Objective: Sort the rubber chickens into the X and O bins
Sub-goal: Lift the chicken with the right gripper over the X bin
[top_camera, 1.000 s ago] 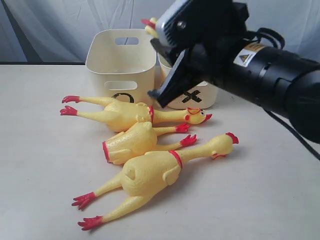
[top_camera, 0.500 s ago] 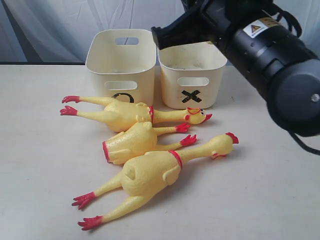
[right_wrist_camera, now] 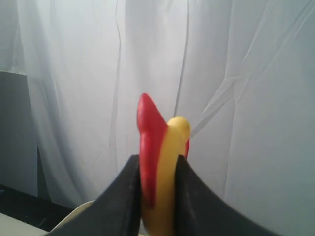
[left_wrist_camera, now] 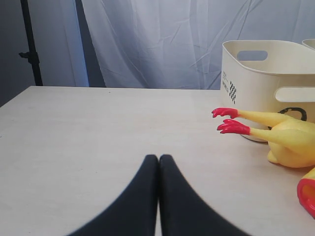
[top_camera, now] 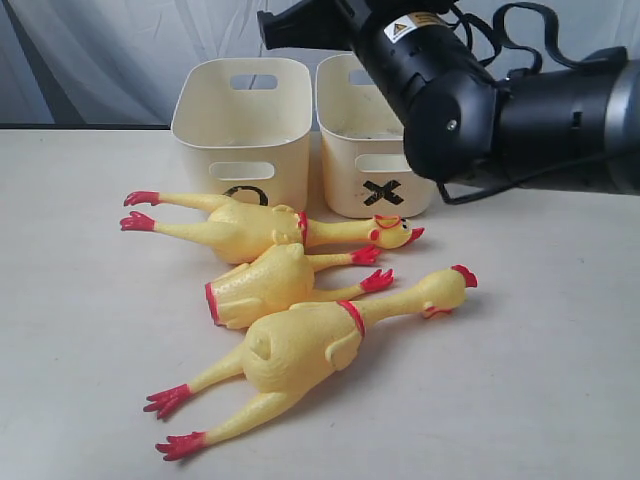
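Exterior view: right arm (top_camera: 450, 100) covers part of the X bin (top_camera: 350, 195).

Two cream tubs stand upright side by side at the back of the table: O bin (top_camera: 240, 120) on the L, X bin (top_camera: 385, 190) on the R, black marks facing front, handle slots near the rims. Three yellow chickens lie in front w/ red feet and neck bands.

- Back chicken (top_camera: 245, 228): long, just in front of the O bin, feet L, head R.
- Middle chicken (top_camera: 262, 285): smaller, feet R, tucked btwn the other two.
- Front chicken (top_camera: 305, 345): big, diagonal, feet near-L, head R.
- 4th chicken (right_wrist_camera: 167, 187): only a yellow-and-red bit shows, pinched in the right gripper (right_wrist_camera: 156, 158), up off the table.
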Action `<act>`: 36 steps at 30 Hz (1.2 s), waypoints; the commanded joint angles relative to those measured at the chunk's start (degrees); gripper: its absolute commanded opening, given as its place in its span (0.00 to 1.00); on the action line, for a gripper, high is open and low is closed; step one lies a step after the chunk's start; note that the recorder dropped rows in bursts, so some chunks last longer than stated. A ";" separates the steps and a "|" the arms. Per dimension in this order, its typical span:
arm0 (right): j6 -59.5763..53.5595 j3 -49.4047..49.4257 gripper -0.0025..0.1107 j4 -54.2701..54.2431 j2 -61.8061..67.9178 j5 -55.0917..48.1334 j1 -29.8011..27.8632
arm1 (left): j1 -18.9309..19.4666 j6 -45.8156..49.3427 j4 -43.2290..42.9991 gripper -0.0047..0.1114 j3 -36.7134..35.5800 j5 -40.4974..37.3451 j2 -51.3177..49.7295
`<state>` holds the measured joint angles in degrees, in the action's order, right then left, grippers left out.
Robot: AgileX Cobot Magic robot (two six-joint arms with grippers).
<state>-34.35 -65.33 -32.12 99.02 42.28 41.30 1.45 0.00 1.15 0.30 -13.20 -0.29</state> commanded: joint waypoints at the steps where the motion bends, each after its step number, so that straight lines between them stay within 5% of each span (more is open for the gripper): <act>1: 2.33 -4.33 0.01 0.67 3.55 0.68 -1.95 | 0.19 0.00 -0.33 0.04 -0.30 0.33 0.29; 18: 2.25 -14.44 0.01 -12.56 15.11 -4.33 -6.35 | 0.19 0.00 -0.75 0.04 -0.30 0.33 0.29; 36: 1.21 -14.44 0.05 -13.26 20.14 -6.21 -8.66 | 0.19 0.00 -0.75 0.04 -0.30 0.33 0.29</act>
<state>-32.59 -79.38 -45.74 118.97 35.47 32.87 1.45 0.00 0.00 0.30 -13.20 -0.29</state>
